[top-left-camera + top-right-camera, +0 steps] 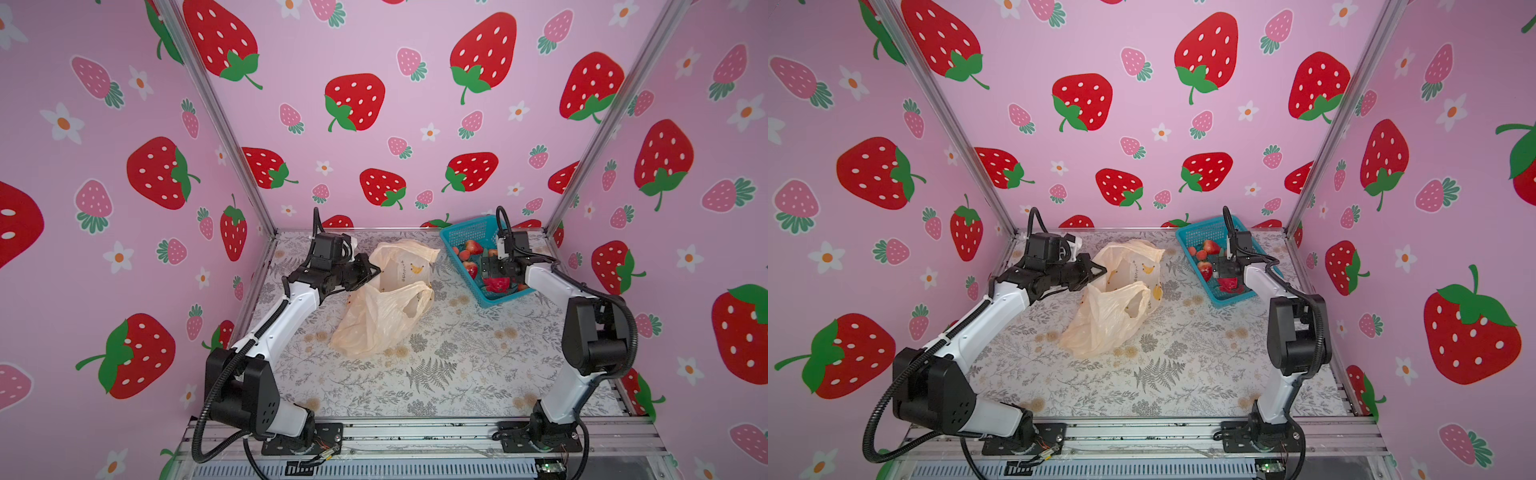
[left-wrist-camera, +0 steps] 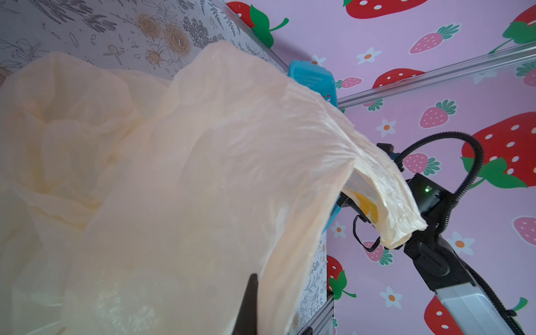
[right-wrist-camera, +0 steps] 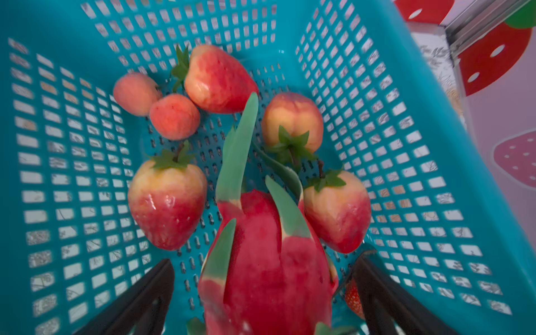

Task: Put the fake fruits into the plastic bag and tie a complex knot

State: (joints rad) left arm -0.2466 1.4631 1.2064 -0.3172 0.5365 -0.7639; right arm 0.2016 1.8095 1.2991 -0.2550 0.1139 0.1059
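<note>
The plastic bag (image 1: 382, 316) (image 1: 1113, 316) lies mid-table with its mouth toward the back. My left gripper (image 1: 368, 270) (image 1: 1096, 272) is shut on the bag's rim and holds it up; in the left wrist view the bag (image 2: 203, 174) hides all but one finger (image 2: 249, 304). The fake fruits sit in the blue basket (image 1: 461, 237) (image 1: 1196, 237): several strawberries (image 3: 168, 203) (image 3: 336, 211) and a large deep-red fruit (image 3: 269, 275) (image 1: 496, 286). My right gripper (image 3: 265, 261) (image 1: 498, 278) (image 1: 1227, 278) is open inside the basket, its fingers on either side of the deep-red fruit with gaps.
The basket's mesh walls (image 3: 72, 145) rise close around the right gripper. Pink strawberry-print walls and metal corner posts (image 1: 232, 137) enclose the floral table (image 1: 436, 374) on three sides. An aluminium rail (image 1: 415, 436) runs along the front between the arm bases.
</note>
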